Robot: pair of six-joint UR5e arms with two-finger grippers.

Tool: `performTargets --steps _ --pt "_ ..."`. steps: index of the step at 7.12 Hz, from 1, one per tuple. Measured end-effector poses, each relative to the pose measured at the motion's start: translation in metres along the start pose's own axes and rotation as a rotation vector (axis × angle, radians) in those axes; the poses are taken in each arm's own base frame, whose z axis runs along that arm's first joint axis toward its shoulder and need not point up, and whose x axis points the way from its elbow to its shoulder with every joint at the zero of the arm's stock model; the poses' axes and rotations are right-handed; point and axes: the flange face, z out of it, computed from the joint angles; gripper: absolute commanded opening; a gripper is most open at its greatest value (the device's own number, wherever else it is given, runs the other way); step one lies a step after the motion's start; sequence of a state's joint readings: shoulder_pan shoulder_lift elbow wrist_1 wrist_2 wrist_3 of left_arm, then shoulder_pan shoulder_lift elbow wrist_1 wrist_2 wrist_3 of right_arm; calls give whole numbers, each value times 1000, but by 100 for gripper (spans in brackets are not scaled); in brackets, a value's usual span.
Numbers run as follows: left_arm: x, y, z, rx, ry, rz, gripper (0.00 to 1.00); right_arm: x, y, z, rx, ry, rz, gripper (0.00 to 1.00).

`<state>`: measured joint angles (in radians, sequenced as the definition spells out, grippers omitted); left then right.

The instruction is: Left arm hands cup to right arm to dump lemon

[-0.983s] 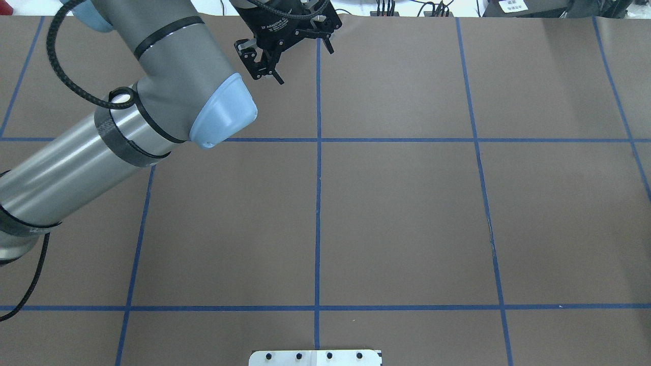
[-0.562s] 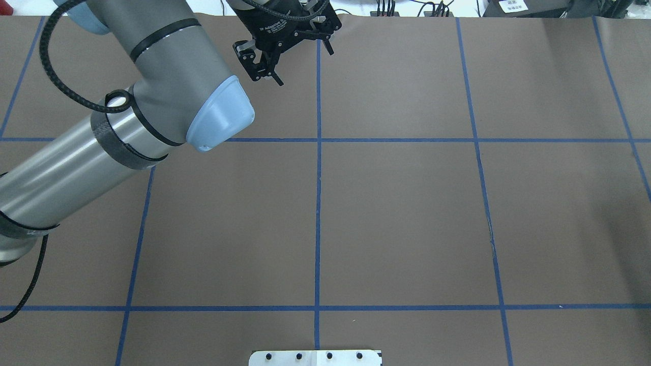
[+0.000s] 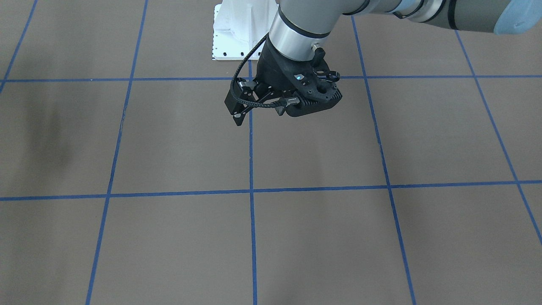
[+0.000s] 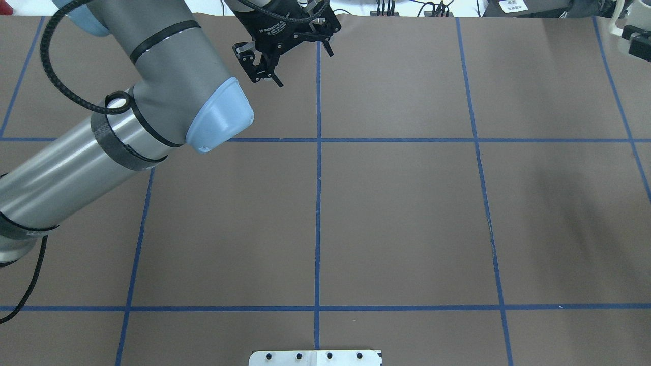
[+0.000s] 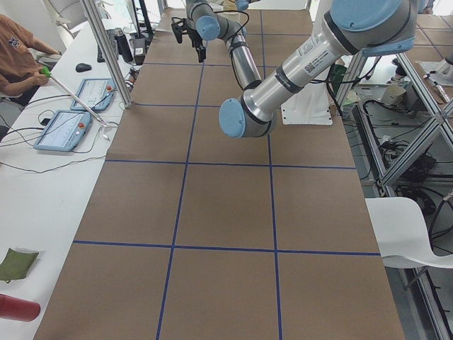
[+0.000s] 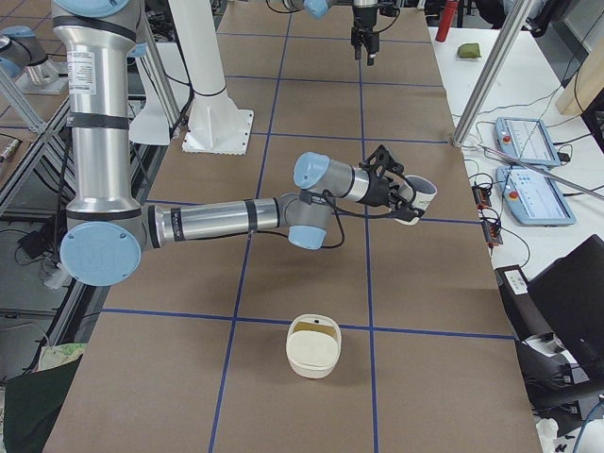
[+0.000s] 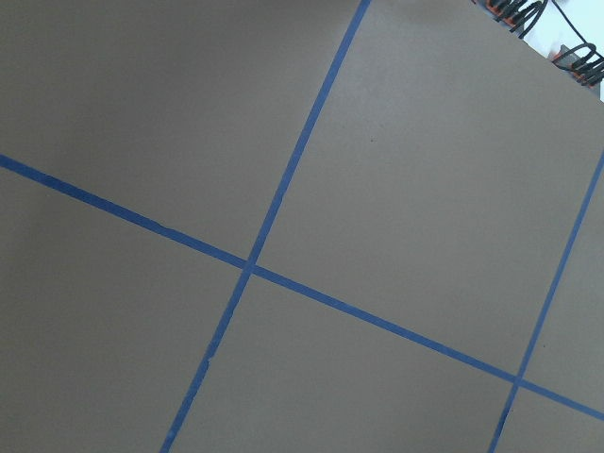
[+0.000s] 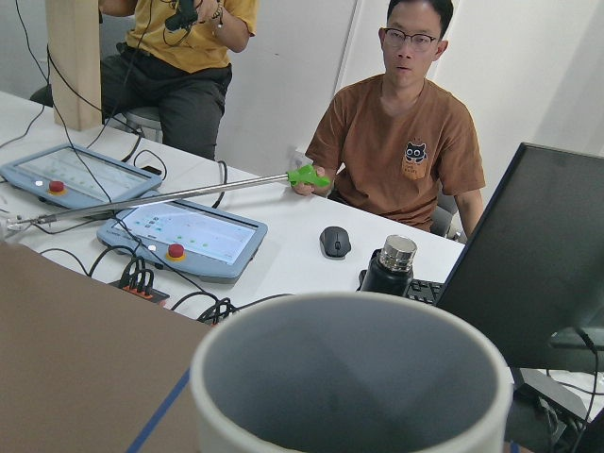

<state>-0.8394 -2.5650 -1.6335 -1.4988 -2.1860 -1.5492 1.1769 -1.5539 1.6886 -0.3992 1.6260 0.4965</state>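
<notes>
The cup point(image 6: 416, 197), cream-white, hangs above the table's far side with my right gripper point(image 6: 400, 194) shut on it. Its grey inside point(image 8: 351, 385) fills the bottom of the right wrist view, with the base cut off by the frame. A sliver of the cup point(image 4: 617, 20) also shows at the top right edge of the overhead view. The lemon does not show in any view. My left gripper point(image 4: 304, 66) is open and holds nothing, hovering over the far middle of the table. It also shows below the black perforated bracket point(image 3: 309, 91).
A cream bowl point(image 6: 313, 347) stands on the brown table near the right end. Beyond the far edge is a white desk with two tablets point(image 6: 530, 142). Two people sit there, and one holds a long rod with a green grip point(image 8: 308, 176). A white base plate point(image 4: 315, 358) lies at the near edge.
The left arm has hardly moved. The cup and the right gripper have come into the overhead view's top right corner, and a shadow now lies on the table's right side.
</notes>
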Motion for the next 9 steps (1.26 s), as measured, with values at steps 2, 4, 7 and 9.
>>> performTargets --steps 2,4,7,9 --pt "-3 -1 3 -5 -4 9 100 -72 -3 33 -15 73 -141 28" --pt "-5 -3 7 -11 -10 15 100 -170 -21 39 -14 113 -214 29" --pt "-6 -4 9 -14 -13 28 100 -314 -42 30 39 117 -201 29" --pt "-5 -3 7 -12 5 41 100 -385 -40 11 102 121 -195 29"
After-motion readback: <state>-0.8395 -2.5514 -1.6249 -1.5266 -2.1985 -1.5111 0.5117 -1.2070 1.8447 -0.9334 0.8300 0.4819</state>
